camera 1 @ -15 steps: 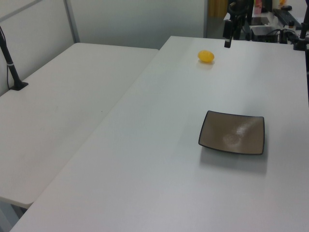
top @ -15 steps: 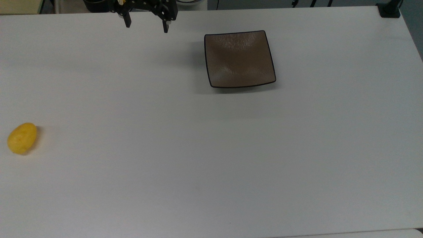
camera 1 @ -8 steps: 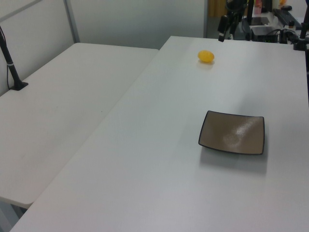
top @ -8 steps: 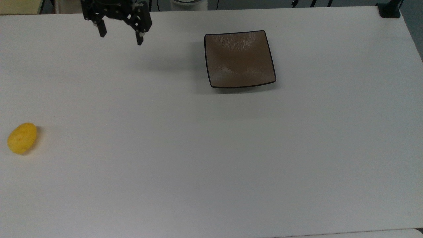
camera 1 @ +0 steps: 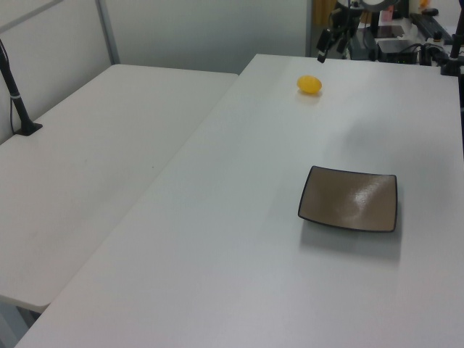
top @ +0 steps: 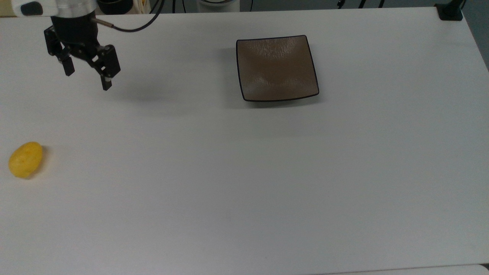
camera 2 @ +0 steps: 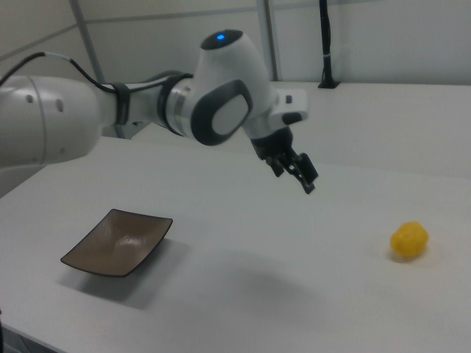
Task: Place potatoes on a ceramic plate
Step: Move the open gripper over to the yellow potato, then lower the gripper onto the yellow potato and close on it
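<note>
1. Potato (top: 25,159) is seen lying untouched on the white table (top: 244,191), at the top view's far left edge, well apart from the ceramic plate (top: 276,68), which is empty.
2. Over the last second the gripper (top: 87,78) has been carried from beside the plate toward the top view's left and lowered a little, closing much of the gap to the potato.
3. Its jaws are held apart, with nothing between them.
4. An approach is judged to be under way; grasping and transfer to the plate remain undone.
</note>
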Available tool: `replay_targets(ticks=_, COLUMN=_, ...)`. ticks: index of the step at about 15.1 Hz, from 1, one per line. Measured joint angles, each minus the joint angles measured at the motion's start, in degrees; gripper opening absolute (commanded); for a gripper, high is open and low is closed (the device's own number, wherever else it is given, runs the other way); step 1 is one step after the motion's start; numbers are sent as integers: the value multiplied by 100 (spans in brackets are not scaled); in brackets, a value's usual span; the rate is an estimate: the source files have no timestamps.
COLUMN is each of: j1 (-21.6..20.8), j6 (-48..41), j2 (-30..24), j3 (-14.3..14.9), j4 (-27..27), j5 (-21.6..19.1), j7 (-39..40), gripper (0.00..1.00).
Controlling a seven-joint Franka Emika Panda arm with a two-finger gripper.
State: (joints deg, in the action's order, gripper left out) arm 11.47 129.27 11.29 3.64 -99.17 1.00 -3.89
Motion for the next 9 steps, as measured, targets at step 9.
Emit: replay_targets(ticks=9, j1=782, j6=942, j2=1764, j3=9, j4=1534, j5=1, j7=-420, gripper=100)
